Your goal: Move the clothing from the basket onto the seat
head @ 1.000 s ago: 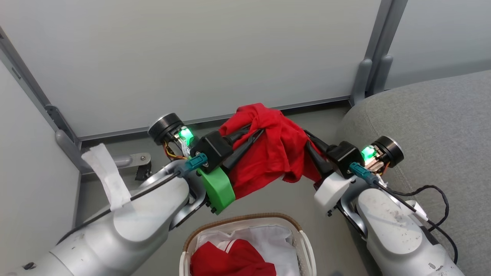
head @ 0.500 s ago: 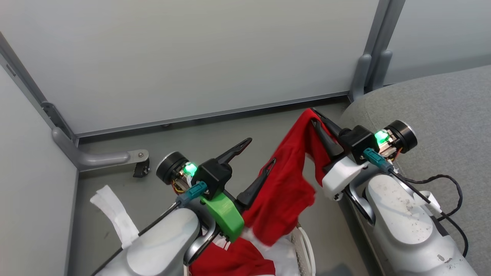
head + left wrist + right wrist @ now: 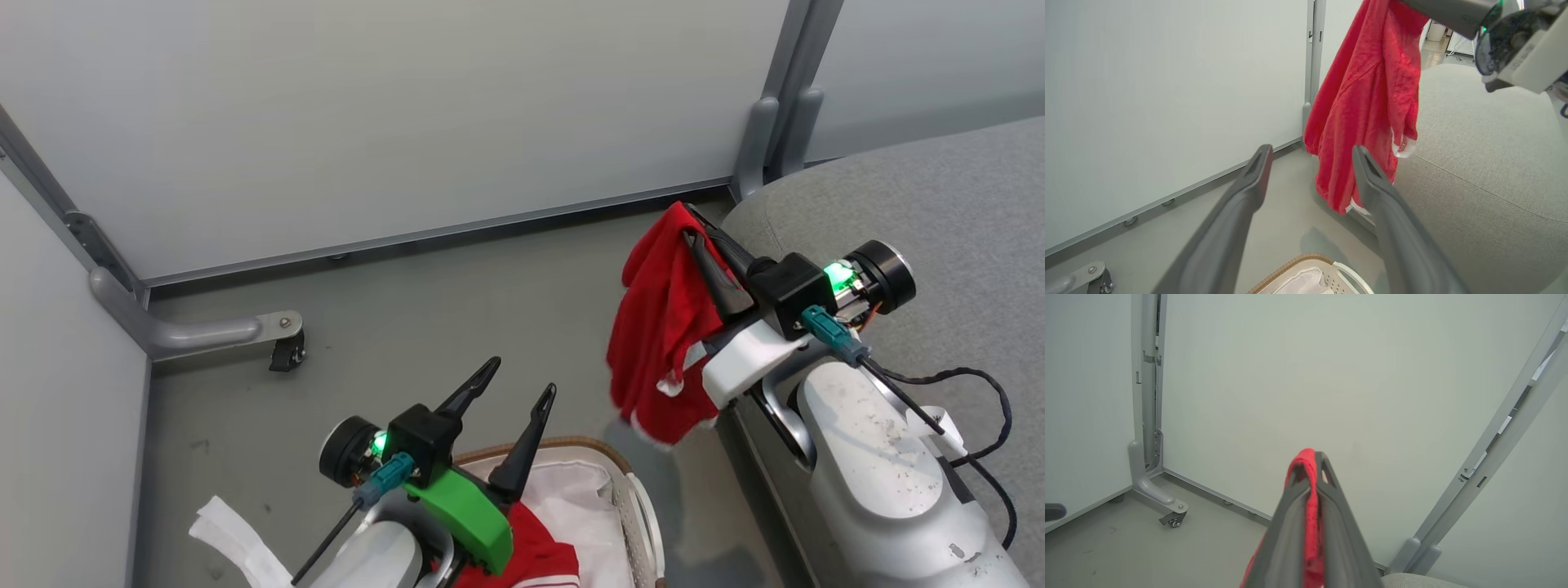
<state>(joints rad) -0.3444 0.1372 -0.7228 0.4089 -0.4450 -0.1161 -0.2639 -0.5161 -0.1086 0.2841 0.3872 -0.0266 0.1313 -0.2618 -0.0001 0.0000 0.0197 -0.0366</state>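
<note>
Over floor (image 3: 457,310), limp red clothing (image 3: 660,327) hangs from clamped right jaws; left jaws spread.

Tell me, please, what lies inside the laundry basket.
Inside the laundry basket lie a white liner and a red garment with white trim. The green mount on the left wrist covers the basket's left part; anything beneath the garment is hidden.

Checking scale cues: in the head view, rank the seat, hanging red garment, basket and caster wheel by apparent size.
1. seat
2. hanging red garment and basket: look alike; basket cropped at the frame edge, so unranked
3. caster wheel
</note>
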